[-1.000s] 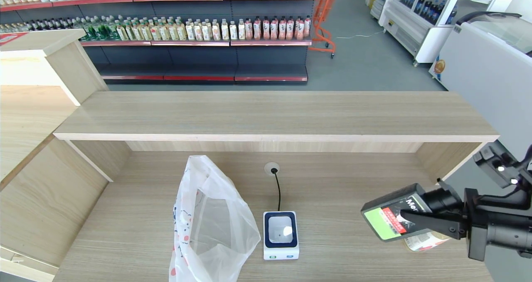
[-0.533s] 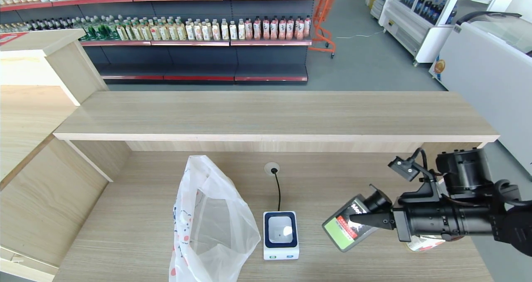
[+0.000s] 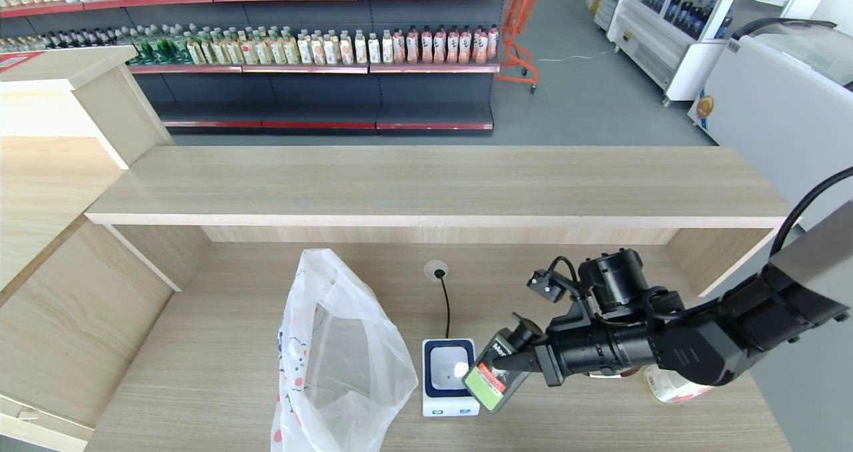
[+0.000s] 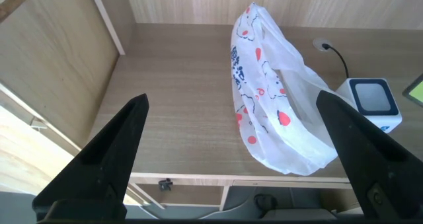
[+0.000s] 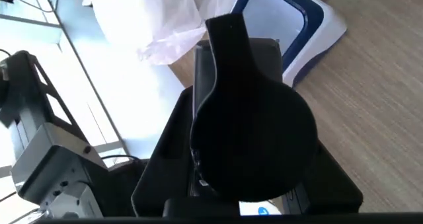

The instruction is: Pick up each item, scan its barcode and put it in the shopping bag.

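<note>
My right gripper [image 3: 510, 362] is shut on a dark box with a green and red label [image 3: 490, 377], held tilted just right of the barcode scanner [image 3: 450, 375], its lower corner over the scanner's right edge. In the right wrist view the box [image 5: 258, 72] sits between the black fingers with the scanner [image 5: 291, 19] beyond it. The white shopping bag [image 3: 340, 359] with red marks stands open left of the scanner. My left gripper [image 4: 231, 158] is open, hanging in the air above the counter's near edge beside the bag [image 4: 274, 112]. Another item, a white container [image 3: 670, 385], lies at the counter's right end.
The scanner's black cable [image 3: 445, 302] runs back to a grommet in the wooden counter [image 3: 200, 359]. A raised shelf [image 3: 440, 185] borders the far side, and a side wall [image 3: 73, 319] closes the left.
My right arm has carried the box leftward from the counter's right end to the scanner, lowering and tilting it. The bag, the scanner and the container have stayed put.
</note>
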Available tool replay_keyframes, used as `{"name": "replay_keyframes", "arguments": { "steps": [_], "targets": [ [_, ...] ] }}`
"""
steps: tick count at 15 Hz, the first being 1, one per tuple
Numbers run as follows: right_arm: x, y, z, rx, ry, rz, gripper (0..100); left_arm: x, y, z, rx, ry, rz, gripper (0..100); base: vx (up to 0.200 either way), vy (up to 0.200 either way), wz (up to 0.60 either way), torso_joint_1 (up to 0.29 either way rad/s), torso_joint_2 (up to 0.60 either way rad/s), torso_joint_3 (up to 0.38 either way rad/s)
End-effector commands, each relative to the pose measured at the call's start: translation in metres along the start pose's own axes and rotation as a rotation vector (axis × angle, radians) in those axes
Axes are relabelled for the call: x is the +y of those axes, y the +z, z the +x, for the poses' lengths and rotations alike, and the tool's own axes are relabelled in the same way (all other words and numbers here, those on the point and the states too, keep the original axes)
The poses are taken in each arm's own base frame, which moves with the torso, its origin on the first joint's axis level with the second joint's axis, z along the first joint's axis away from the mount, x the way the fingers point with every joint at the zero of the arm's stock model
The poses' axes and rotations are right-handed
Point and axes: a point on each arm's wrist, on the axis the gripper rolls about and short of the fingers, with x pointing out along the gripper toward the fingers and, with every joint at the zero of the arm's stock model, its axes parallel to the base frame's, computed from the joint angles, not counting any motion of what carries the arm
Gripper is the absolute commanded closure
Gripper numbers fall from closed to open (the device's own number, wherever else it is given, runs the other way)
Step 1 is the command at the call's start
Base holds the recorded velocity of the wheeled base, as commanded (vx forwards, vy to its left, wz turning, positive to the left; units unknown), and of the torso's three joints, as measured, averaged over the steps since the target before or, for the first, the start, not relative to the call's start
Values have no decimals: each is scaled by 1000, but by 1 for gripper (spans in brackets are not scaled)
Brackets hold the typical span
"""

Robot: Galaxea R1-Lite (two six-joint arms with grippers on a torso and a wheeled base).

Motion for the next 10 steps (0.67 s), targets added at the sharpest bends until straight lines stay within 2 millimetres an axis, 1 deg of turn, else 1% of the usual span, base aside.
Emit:
{"name": "replay_keyframes", "arguments": {
  "steps": [1, 4, 5, 10],
  "targets": [
    [-3, -2, 25, 28, -4, -14, 100, 0, 0, 0, -1, 0, 0, 0, 0, 0, 0, 0, 0, 0],
    [-12, 2, 52, -13, -57, -59, 100, 0, 0, 0, -1, 0, 0, 0, 0, 0, 0, 0, 0, 0],
    [-13, 3, 59, -12, -64, -64, 100, 0, 0, 0, -1, 0, -2, 0, 0, 0, 0, 0, 0, 0],
    [-7, 11, 80, -24, -35, -103, 100, 0, 0, 0, -1, 0, 0, 0, 0, 0, 0, 0, 0, 0]
  ]
}}
